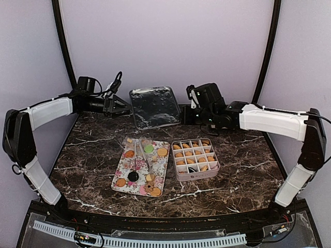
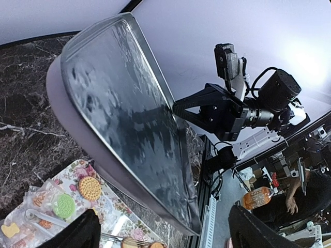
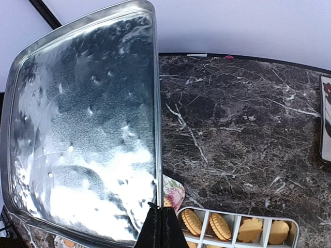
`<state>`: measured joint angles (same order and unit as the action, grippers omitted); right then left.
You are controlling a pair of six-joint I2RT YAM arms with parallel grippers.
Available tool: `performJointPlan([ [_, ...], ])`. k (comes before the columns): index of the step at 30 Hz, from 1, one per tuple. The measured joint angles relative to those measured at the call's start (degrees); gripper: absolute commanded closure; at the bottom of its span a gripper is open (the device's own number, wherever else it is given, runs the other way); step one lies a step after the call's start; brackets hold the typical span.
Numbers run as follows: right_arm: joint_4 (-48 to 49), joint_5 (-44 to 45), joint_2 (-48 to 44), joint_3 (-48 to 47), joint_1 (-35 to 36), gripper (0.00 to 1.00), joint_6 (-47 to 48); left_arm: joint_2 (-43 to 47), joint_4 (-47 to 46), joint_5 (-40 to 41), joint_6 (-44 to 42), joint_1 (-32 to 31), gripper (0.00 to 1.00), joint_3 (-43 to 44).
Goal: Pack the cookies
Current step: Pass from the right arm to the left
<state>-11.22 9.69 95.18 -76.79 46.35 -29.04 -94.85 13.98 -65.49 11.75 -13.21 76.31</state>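
right fingers (image 3: 161, 230) pressed together | cookies (image 1: 189, 153) in divided box (image 1: 202, 175)

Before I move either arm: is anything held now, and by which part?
Left gripper is open, holding nothing. Right gripper is shut, tips at the metal lid's edge; it pinches that edge, holding the lid up.
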Motion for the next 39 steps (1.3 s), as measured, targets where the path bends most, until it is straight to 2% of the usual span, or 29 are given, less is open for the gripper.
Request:
performJointPlan([
  [7,1.0,1.4,-1.0,0.0,2.5,1.00,-2.6,0.0,-12.7,-2.1,11.4,-0.7,0.48,-4.6],
  [11,0.7,3.7,-0.9,-0.5,4.3,1.00,-2.7,0.0,-16.6,-3.0,15.1,-1.3,0.59,-5.2],
  [15,0.7,7.0,-0.5,-2.0,6.6,1.00,-1.9,0.0,-18.5,-3.4,16.7,-1.6,0.79,-5.2],
  [29,5.9,20.3,-0.6,0.3,12.9,0.98,3.3,0.0,-14.2,-2.1,12.8,-1.6,0.93,-5.2],
  [31,6.8,20.9,-0.6,0.8,13.2,0.88,3.7,0.0,-13.7,-1.9,12.4,-1.5,0.96,-5.2],
  [37,9.6,19.7,-0.9,1.2,13.7,0.36,4.7,0.0,-11.0,-2.9,8.2,-1.6,1.00,-4.9],
  [39,10.0,19.2,-1.2,1.2,13.8,0.26,3.9,0.0,-8.6,-3.0,5.7,-1.7,1.00,-4.0],
])
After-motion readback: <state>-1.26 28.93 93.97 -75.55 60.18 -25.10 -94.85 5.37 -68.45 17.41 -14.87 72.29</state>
